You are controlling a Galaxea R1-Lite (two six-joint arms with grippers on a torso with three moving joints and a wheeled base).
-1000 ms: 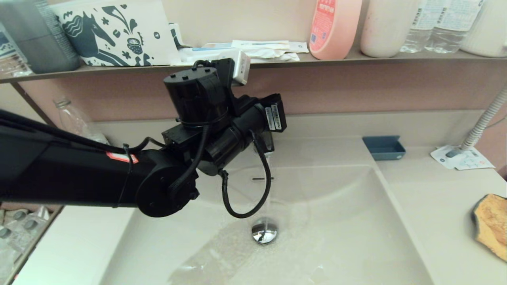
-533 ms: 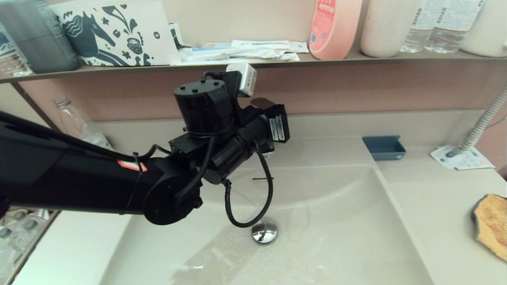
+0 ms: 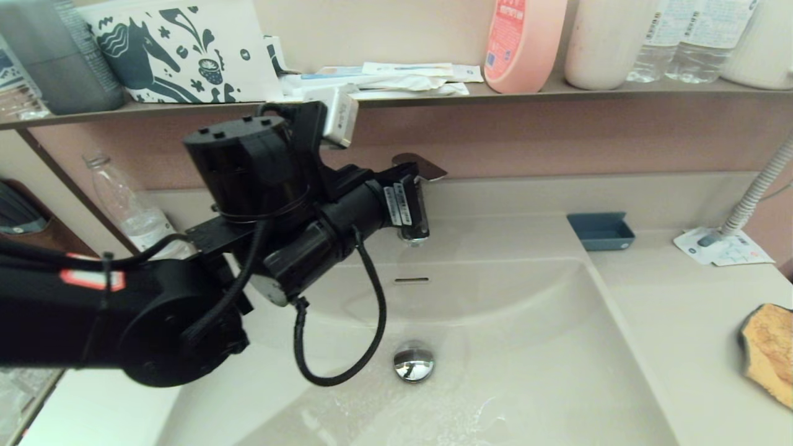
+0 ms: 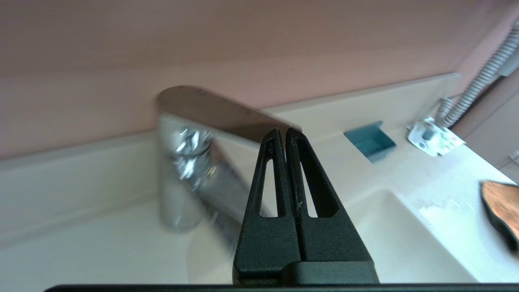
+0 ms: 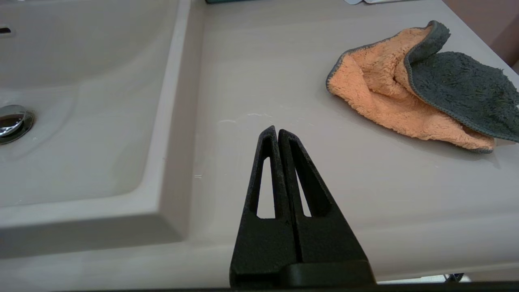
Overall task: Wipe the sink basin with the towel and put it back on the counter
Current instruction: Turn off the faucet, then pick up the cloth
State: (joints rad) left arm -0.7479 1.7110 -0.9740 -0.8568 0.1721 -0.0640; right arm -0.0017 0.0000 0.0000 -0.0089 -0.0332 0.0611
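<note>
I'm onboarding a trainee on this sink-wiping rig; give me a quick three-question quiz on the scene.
1. True or false: the towel lies in the sink basin.
2. Which stands nearest the faucet: A) left gripper B) right gripper C) blue tray?
3. Fill in: both grippers' fingers are ____.

Key: 1. False, it lies on the counter. 2. A. 3. Shut, holding nothing.

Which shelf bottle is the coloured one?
The pink bottle with the red label, left-most in the row on the brown shelf. Right of it stand a white bottle and clear water bottles.
</note>
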